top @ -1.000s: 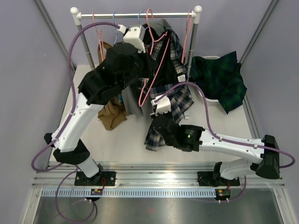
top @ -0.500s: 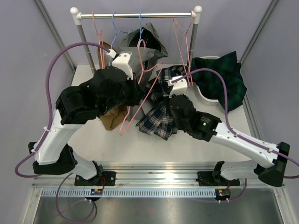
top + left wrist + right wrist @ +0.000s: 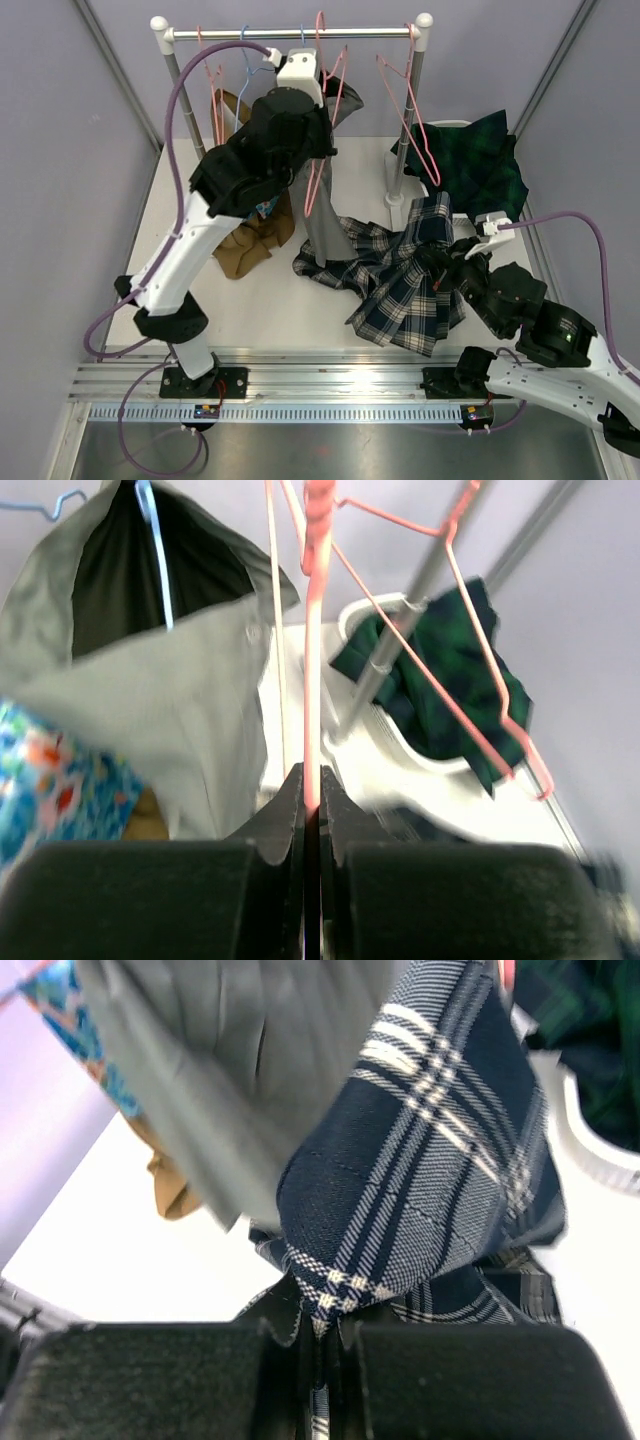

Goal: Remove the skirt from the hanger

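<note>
The navy plaid skirt (image 3: 400,275) hangs from my right gripper over the table, off its hanger. My right gripper (image 3: 448,262) is shut on a fold of the skirt at its right side. In the right wrist view the plaid cloth (image 3: 420,1190) is pinched between the jaws of that gripper (image 3: 320,1332). My left gripper (image 3: 320,150) is high up by the rail (image 3: 290,32), shut on a bare pink hanger (image 3: 318,180). In the left wrist view the hanger's wire (image 3: 312,630) runs straight up from the closed jaws of that gripper (image 3: 311,780).
A grey skirt (image 3: 325,225) hangs from the rail beside the pink hanger. A second pink hanger (image 3: 415,130) swings at the right post. A dark green plaid garment (image 3: 475,165) fills a white basket (image 3: 440,215). A tan garment (image 3: 245,245) lies at the left.
The left arm still holds the pink hanger high up by the rail. The right arm has pulled the plaid skirt off it, to the right.
</note>
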Robot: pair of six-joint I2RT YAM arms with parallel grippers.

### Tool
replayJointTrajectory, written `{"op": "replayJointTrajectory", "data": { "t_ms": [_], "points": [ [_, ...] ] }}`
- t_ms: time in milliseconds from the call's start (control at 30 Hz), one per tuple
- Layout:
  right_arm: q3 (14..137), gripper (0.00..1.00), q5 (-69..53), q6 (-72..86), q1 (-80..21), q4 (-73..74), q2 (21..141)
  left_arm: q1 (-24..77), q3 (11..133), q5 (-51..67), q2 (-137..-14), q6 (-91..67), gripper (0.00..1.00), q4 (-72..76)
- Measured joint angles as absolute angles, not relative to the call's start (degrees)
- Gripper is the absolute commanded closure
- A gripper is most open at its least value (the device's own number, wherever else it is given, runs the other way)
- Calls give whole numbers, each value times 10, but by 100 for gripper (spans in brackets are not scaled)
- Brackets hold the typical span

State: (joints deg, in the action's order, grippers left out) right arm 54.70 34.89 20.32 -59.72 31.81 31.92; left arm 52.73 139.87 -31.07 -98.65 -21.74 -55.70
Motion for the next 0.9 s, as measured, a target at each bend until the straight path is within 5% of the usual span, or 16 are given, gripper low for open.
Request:
{"op": "replayJointTrajectory", "data": {
  "t_ms": [600, 800, 900],
  "points": [
    [563, 100, 369, 234, -597, 439, 283, 416, 1425, -162, -1181, -225, 99, -336],
    [663, 100, 444, 128, -597, 391, 319, 410, 1341, -144, -1159, -234, 66, -314],
    [730, 100, 483, 27, -597, 324, 347, 410, 1292, -134, -1139, -236, 58, -317]
  ]
}}
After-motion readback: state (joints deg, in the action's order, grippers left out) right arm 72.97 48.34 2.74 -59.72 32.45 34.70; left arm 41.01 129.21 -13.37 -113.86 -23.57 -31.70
